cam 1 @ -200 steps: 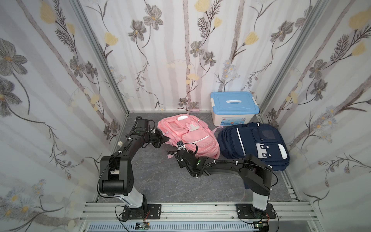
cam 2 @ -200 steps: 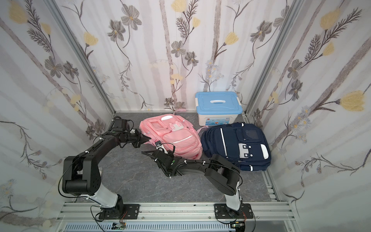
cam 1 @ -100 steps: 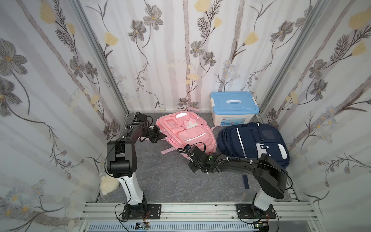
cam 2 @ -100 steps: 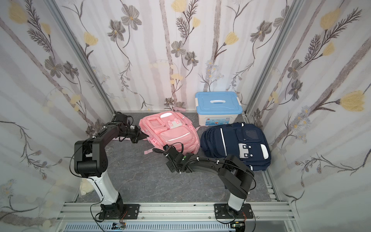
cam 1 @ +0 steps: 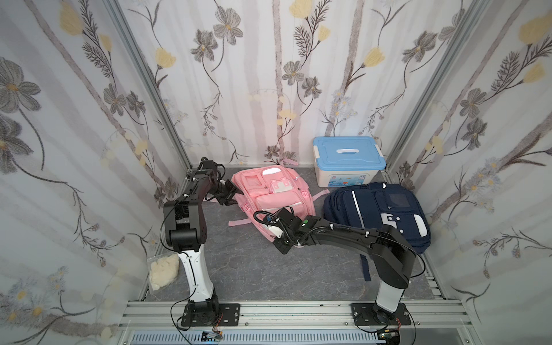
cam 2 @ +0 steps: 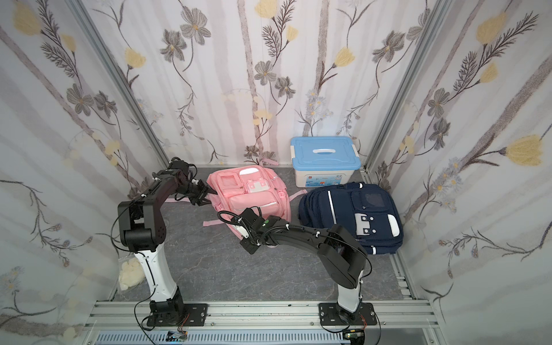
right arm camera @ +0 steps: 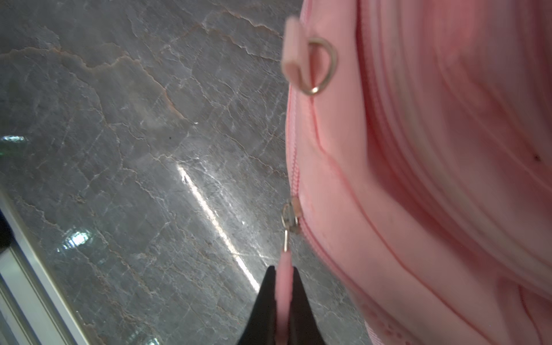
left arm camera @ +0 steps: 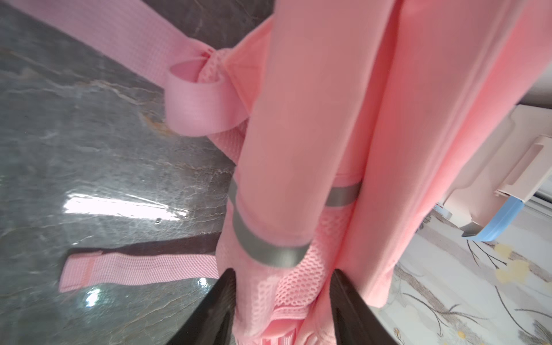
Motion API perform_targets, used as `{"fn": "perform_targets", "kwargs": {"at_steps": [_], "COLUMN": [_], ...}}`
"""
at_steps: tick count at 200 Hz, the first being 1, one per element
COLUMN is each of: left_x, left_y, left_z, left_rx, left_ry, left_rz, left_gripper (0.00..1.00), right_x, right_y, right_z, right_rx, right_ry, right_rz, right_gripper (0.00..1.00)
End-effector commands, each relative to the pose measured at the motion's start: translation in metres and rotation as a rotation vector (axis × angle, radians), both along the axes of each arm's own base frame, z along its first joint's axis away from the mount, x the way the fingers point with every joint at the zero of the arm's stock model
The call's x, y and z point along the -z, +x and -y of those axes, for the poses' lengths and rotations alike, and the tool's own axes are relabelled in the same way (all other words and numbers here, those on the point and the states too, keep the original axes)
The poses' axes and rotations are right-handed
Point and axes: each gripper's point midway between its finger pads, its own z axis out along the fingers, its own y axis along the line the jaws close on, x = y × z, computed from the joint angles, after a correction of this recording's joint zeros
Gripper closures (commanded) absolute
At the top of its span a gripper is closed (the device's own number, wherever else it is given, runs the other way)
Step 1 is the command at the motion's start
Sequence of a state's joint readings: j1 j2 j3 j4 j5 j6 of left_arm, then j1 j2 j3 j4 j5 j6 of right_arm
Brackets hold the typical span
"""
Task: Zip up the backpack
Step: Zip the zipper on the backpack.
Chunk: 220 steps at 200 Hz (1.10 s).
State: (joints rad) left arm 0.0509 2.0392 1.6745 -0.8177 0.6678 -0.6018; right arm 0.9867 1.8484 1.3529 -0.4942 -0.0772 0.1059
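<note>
fig.: top views + both wrist views. pink backpack (cam 1: 268, 194) lies flat, front up, on the grey marbled worktop (cam 1: 239, 268), toward 12 o'clock from the worktop's centre, near the back wall. left end effector (cam 1: 230, 194) sits at the pack's 9 o'clock edge. in the left wrist view its jaws stand clearly apart w/ the mesh side pocket (left arm camera: 298, 286) between them; whether the pads press the fabric can't be told. right end effector (cam 1: 273, 230) sits at the pack's 6 o'clock edge. in the right wrist view its jaws are closed tight on the pink zip pull tab (right arm camera: 283, 260), which hangs from the metal slider (right arm camera: 291, 219) on the pack's zip line. a metal d-ring (right arm camera: 319, 65) on a pink loop sits further along the same seam. loose pink strap (cam 1: 242, 222) lies on the worktop at the pack's 7 o'clock. navy backpack (cam 1: 379, 215) lies at 3 o'clock of the pink one, just beside it. blue-lidded storage box (cam 1: 348, 161) stands at 2 o'clock of the pink pack, by the back wall. clear bag of white pieces (cam 1: 162, 268) lies at 8 o'clock from the worktop's centre, by the left arm's base.
</note>
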Motion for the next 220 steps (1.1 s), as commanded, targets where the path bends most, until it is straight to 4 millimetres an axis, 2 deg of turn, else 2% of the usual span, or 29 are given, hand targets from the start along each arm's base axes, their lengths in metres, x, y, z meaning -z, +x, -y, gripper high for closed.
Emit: {"fn": "perform_targets", "kwargs": {"at_steps": [1, 17, 46, 50, 92, 121, 147, 181, 220], "left_x": [-0.023, -0.04, -0.052, -0.044, -0.04, -0.044, -0.034, -0.024, -0.012], "left_y": [-0.012, -0.028, -0.062, -0.071, -0.128, -0.143, -0.154, -0.166, -0.189], "left_z": [0.006, 0.017, 0.025, 0.026, 0.043, 0.06, 0.072, 0.072, 0.039], "left_rx": [0.012, 0.021, 0.002, -0.002, -0.037, -0.091, -0.085, -0.107, -0.193], "left_ry": [0.027, 0.013, -0.032, -0.036, -0.088, -0.13, -0.113, -0.096, -0.043], "left_rz": [0.036, 0.055, 0.034, 0.007, -0.053, -0.032, -0.061, -0.086, -0.119], "left_gripper": [0.44, 0.43, 0.42, 0.42, 0.42, 0.41, 0.41, 0.41, 0.39], "right_x": [-0.012, -0.021, -0.034, -0.035, -0.046, -0.043, -0.044, -0.045, -0.06], "right_y": [-0.012, -0.002, 0.008, 0.011, 0.024, 0.024, 0.027, 0.034, 0.041], "right_z": [-0.019, -0.028, -0.042, -0.042, -0.056, -0.063, -0.066, -0.064, -0.065], "right_rx": [-0.038, -0.001, 0.025, 0.036, 0.055, 0.046, 0.043, 0.054, 0.069], "right_ry": [0.041, 0.065, 0.098, 0.098, 0.13, 0.138, 0.141, 0.135, 0.167], "right_rz": [-0.068, -0.064, -0.058, -0.051, -0.03, -0.042, -0.037, -0.016, 0.015], "right_gripper": [1.0, 1.0, 1.0, 1.0, 1.0, 1.0, 1.0, 1.0, 1.0]}}
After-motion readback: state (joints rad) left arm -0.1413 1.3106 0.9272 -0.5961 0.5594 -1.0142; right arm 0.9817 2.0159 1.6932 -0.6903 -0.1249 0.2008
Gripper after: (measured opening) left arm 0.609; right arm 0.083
